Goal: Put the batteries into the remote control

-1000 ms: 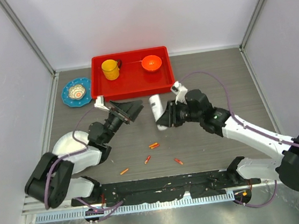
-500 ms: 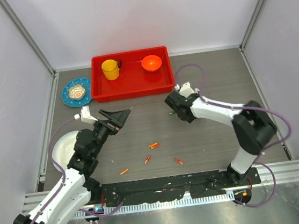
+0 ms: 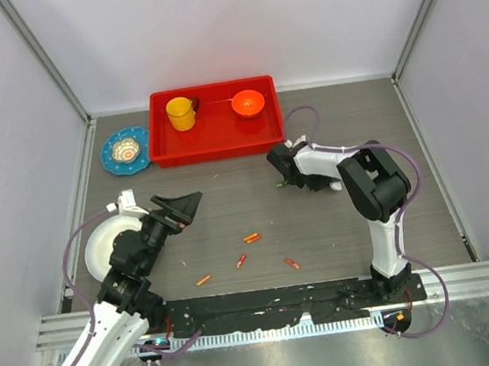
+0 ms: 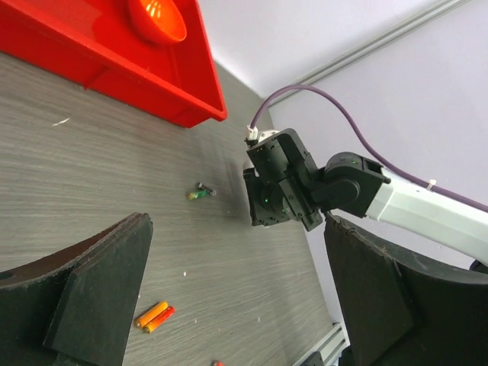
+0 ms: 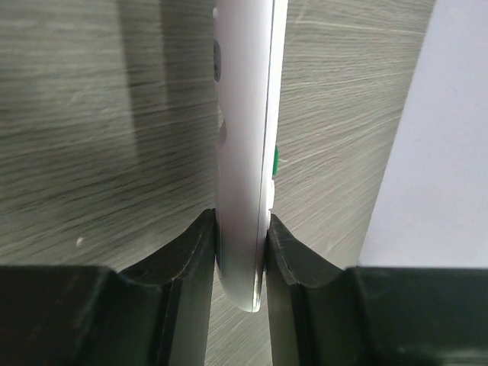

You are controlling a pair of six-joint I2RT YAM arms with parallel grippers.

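Observation:
In the right wrist view, my right gripper (image 5: 240,223) is shut on the lower end of the remote control (image 5: 242,137), a slim white oblong standing on edge over the table. From above, that gripper (image 3: 280,168) points down near the red tray and hides the remote. A green battery (image 4: 200,194) lies just beside it. Orange batteries lie mid-table: a pair (image 3: 251,237), one (image 3: 241,260), one (image 3: 203,279) and one (image 3: 292,263). My left gripper (image 3: 181,206) hangs open and empty at the left, aimed across the table.
A red tray (image 3: 222,143) at the back holds a yellow cup (image 3: 181,112) and an orange bowl (image 3: 248,103). A blue plate (image 3: 126,150) sits left of it. A white plate (image 3: 101,243) lies under my left arm.
My right arm has folded back, carrying the remote from mid-table to the right. My left arm has drawn back to the left and nearer, its jaws still open.

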